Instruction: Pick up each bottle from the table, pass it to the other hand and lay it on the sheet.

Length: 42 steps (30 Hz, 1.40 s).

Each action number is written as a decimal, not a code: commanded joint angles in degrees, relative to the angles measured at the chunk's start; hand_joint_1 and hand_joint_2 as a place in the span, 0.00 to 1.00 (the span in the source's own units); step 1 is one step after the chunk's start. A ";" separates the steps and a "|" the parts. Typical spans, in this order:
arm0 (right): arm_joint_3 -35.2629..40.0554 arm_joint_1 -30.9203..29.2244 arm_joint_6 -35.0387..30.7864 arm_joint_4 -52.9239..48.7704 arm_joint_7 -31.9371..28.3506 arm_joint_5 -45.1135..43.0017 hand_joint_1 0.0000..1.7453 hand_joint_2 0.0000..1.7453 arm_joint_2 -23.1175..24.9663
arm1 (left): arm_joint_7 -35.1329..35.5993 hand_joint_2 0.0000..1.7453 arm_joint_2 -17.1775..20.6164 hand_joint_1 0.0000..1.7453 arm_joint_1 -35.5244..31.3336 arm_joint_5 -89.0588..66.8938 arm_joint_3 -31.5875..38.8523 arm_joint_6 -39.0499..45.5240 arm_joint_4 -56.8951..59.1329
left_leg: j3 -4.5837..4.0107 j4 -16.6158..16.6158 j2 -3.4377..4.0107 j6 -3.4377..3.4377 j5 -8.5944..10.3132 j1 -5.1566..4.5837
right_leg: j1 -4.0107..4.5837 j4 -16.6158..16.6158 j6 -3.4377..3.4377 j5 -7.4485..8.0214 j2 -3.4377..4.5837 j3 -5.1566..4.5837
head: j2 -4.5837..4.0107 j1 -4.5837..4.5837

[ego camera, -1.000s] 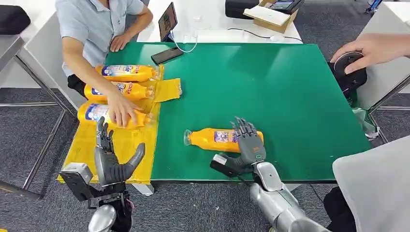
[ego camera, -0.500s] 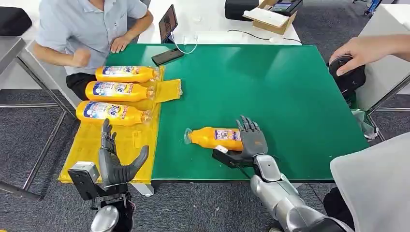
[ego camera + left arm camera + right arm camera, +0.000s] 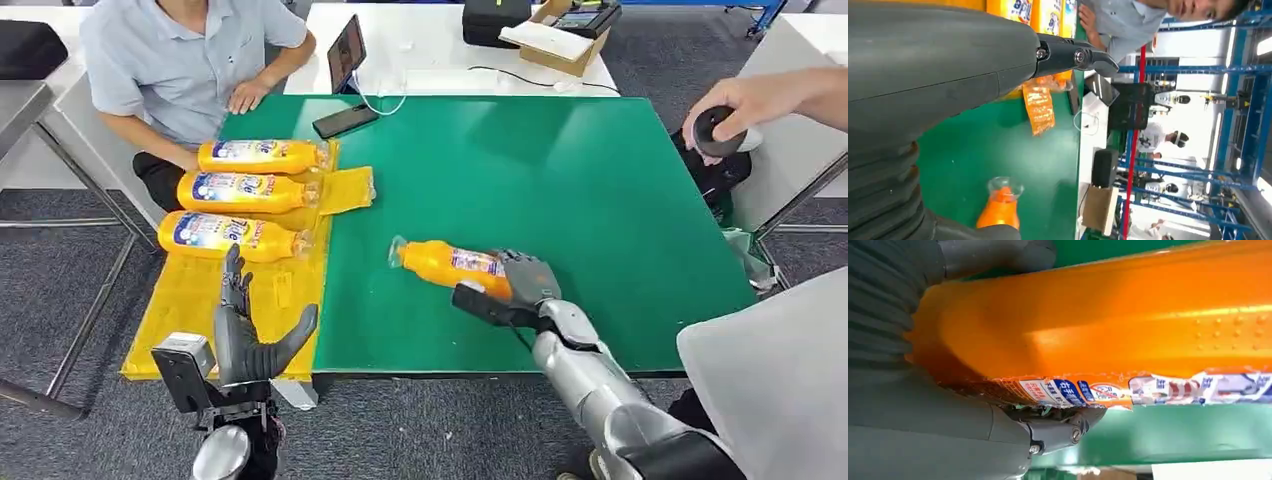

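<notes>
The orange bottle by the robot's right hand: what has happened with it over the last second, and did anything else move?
The right hand has closed around the orange bottle and now grips its base; the bottle has swung so its cap points farther away. The person's hand has left the nearest of the three bottles on the yellow sheet. Those three bottles stayed put, and the left hand stays open over the sheet.
</notes>
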 commanded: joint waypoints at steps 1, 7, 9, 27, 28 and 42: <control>-8.00 6.24 5.94 -1.19 -13.13 -13.19 1.00 1.00 3.61 | 0.63 1.00 1.16 0.00 -1.94 1.89 -1.23 -1.09 4.10 | 0.16 -0.12 0.02 -0.09 0.01 0.09 | 0.11 -0.15 -0.12 0.02 -0.04 0.20 | 0.00 0.00; -7.71 7.15 7.27 -5.50 -14.18 -18.17 1.00 1.00 5.11 | 1.64 1.00 0.54 0.00 -2.19 4.07 -0.82 -1.94 6.02 | 0.16 -0.08 0.19 -0.18 -0.03 0.13 | 0.12 -0.07 -0.11 0.03 0.22 0.10 | 0.00 -0.02; -7.70 7.16 7.30 -5.51 -14.18 -18.17 1.00 1.00 4.99 | 1.64 1.00 0.55 0.00 -2.21 4.07 -0.81 -1.94 6.01 | 0.09 -0.08 0.13 -0.19 -0.01 0.19 | 0.16 -0.09 -0.14 0.04 0.14 0.06 | 0.00 -0.02; 10.43 17.77 0.53 -36.46 -18.08 -32.15 0.99 1.00 6.88 | -0.64 1.00 4.12 0.00 -1.09 3.91 -12.29 -11.10 5.47 | -0.48 0.00 0.18 -0.18 -0.13 0.15 | 0.12 0.07 -0.12 -0.07 0.27 -0.41 | 0.00 -0.02; 12.16 17.89 -0.44 -36.40 -18.51 -30.98 0.98 1.00 6.74 | 1.59 1.00 4.24 0.00 -1.66 7.07 -12.73 -14.40 6.22 | -0.53 -0.01 0.18 -0.17 -0.12 0.15 | 0.11 0.06 -0.10 -0.06 0.27 -0.45 | 0.00 -0.02; 24.54 17.06 -5.26 -26.91 -21.15 -28.80 0.99 1.00 8.47 | 3.41 1.00 3.69 0.00 -3.63 12.73 -13.68 -16.61 7.28 | -0.64 -0.06 0.02 -0.21 -0.08 0.17 | 0.14 0.00 -0.14 -0.08 0.10 -0.53 | 0.00 0.00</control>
